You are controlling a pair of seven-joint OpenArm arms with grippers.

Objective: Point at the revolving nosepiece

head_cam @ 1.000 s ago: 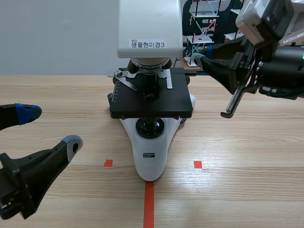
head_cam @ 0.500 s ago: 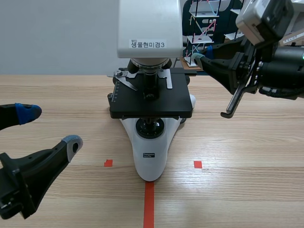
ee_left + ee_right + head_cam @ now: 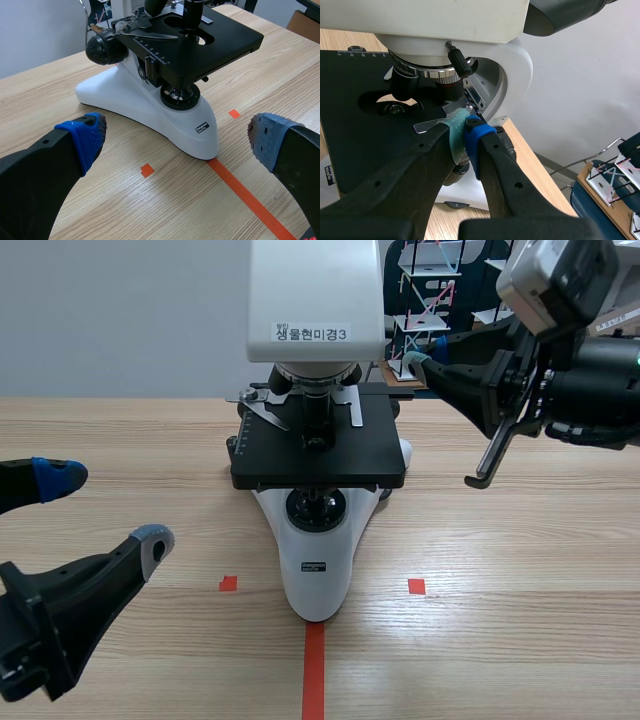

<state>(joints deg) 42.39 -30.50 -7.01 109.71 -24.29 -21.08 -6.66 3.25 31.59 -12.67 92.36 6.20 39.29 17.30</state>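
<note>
- Scene view: microscope [image 3: 318,470] stands mid-worktop [image 3: 520,560]. The revolving nosepiece [image 3: 314,374] sits directly under the white head and above the black stage [image 3: 320,455], with the objectives hanging from it.
- Scene view: left gripper [image 3: 103,510] is low and near the robot, well apart from the microscope. Its fingers are spread wide with nothing between them.
- Scene view: right gripper [image 3: 415,364] is raised beside the stage's far right corner, its tips closed together and aimed inward.
- Left wrist view: both blue pads [image 3: 82,140] are far apart and empty. The microscope base lies ahead of them with no contact.
- Right wrist view: the two pads [image 3: 457,132] are pressed flat against each other and hold nothing. The nosepiece is ahead of and above the tips, near but apparently not touching. I cannot tell whether the tips brush the metal stage clip.
- Handling judgement: the nosepiece looks like rigid metal that turns on its mount, and the objective lenses are probably fragile. The heavy base should not shift.
- Handling judgement: pointing needs no hold. If contact occurs, it is better on the ring than on an objective.
</note>
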